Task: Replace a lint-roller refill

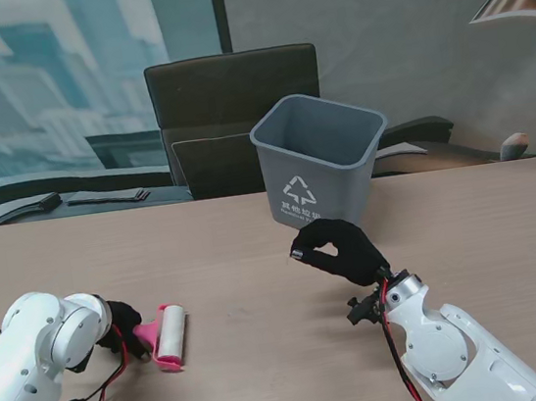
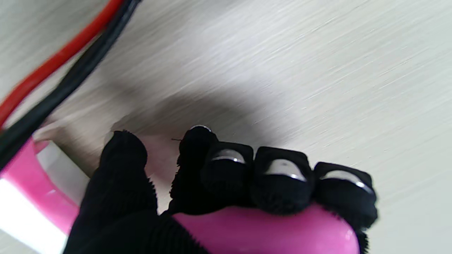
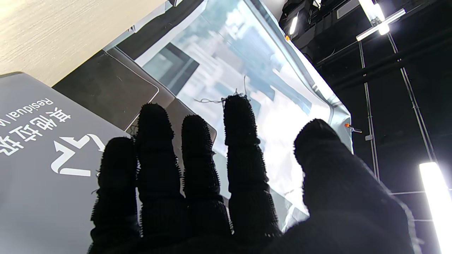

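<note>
Pink lint roller (image 1: 164, 337) lying on table's left side, white refill on, handle in left hand (image 1: 125, 328).

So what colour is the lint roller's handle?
Pink; the lint roller handle shows best in the left wrist view.

A grey bin (image 1: 320, 159) with a white recycling mark stands on the wooden surface (image 1: 255, 252) at its far edge, a dark chair (image 1: 226, 107) just behind it

The grey bin (image 1: 320, 159) is standing just beyond the right hand (image 1: 339, 250), blocking its way forward, while bare table (image 1: 252, 301) is lying open between it and the lint roller (image 1: 167, 337).
</note>
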`<action>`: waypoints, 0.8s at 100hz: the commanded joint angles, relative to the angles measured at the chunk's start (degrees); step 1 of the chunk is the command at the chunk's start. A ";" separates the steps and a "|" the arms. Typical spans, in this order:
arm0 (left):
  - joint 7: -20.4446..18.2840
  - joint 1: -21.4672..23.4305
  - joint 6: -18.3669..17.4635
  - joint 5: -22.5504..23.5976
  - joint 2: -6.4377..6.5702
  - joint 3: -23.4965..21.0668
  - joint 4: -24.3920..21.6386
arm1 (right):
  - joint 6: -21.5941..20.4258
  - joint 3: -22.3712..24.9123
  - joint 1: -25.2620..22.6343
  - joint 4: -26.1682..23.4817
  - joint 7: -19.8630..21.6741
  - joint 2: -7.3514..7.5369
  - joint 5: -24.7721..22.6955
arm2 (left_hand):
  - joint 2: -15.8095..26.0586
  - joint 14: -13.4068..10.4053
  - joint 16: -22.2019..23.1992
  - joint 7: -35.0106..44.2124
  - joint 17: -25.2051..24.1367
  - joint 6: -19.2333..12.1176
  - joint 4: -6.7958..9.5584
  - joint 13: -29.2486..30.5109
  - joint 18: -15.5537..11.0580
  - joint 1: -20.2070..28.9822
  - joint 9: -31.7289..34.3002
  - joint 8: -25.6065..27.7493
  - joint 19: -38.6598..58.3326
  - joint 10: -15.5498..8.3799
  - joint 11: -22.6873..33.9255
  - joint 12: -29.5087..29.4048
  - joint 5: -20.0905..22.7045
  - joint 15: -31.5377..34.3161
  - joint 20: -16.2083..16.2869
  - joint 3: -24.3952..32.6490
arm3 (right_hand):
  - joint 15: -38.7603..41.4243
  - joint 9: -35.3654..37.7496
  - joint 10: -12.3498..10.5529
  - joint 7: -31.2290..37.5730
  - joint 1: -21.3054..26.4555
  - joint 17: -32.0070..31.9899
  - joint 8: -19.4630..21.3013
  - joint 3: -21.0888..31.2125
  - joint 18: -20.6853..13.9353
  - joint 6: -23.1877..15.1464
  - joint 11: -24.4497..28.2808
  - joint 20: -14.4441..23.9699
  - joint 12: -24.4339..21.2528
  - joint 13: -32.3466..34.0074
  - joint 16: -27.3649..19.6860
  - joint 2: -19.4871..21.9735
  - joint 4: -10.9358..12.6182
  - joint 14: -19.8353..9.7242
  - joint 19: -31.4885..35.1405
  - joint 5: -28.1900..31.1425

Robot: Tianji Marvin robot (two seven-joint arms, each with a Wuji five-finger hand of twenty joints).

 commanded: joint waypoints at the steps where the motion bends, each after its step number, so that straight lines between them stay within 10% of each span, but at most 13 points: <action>1: -0.67 1.53 -0.15 0.49 0.50 -0.27 0.68 | 0.02 -0.13 -0.13 -0.21 0.69 -0.18 -0.23 | 12.02 3.55 1.47 0.35 5.38 2.00 0.75 3.76 -2.25 8.67 4.17 0.05 14.95 3.43 0.90 1.21 2.09 12.39 0.60 0.68 | 0.70 1.22 -0.17 0.45 1.18 0.18 0.57 -0.85 -0.28 0.08 0.04 0.63 0.15 -0.79 0.48 2.62 2.46 -5.54 0.37 1.22; 80: -1.82 -3.13 1.97 -9.61 1.34 7.77 -3.21 | -0.21 0.05 -0.25 -0.18 0.45 -0.27 0.03 | 11.71 3.67 1.47 0.22 5.38 2.02 0.86 3.75 -2.25 8.85 4.18 0.02 14.96 3.27 0.92 1.36 2.27 12.27 0.58 0.77 | 0.72 1.26 -0.13 0.63 1.22 0.14 0.58 -0.85 -0.29 0.10 0.09 0.63 0.14 -0.76 0.50 2.62 2.46 -5.54 0.32 1.50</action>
